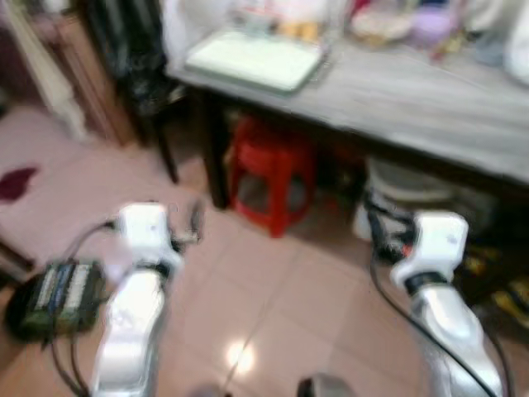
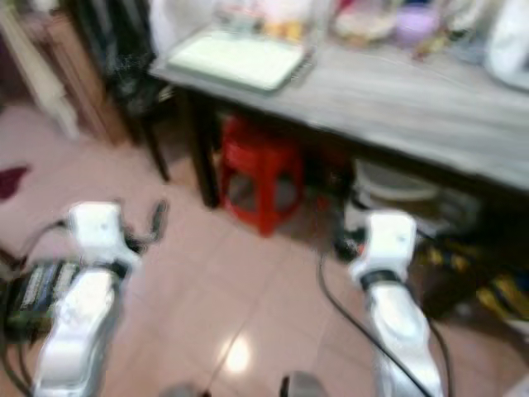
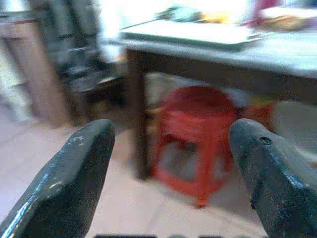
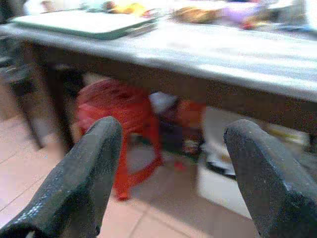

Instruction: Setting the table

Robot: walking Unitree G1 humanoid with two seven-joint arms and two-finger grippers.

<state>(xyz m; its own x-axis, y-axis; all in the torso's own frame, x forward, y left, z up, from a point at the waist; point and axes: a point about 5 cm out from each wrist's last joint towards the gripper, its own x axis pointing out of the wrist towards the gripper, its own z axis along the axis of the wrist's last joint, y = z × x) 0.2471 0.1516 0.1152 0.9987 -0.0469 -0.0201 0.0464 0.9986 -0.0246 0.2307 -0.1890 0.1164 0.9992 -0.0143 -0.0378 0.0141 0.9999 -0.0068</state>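
A grey wooden table [image 1: 430,99] stands ahead of me, and the picture is blurred. On its left end lies a pale green tray [image 1: 252,59]. Bowls and jars crowd the far edge, among them a purple bowl [image 1: 431,23]. My left gripper [image 3: 173,183] is open with nothing between its black fingers [image 3: 69,178], and it is held at about tabletop height, short of the table. My right gripper [image 4: 171,183] is open too, empty, facing the table's front edge [image 4: 198,74]. Both silver arms [image 1: 132,314] reach forward, their grippers a little above tabletop height.
A red plastic stool [image 1: 273,174] sits under the table. A dark chair [image 1: 136,66] stands at the table's left end. A white container [image 1: 405,190] and clutter fill the space under the right side. A battery pack [image 1: 58,294] with cables lies on the tiled floor at left.
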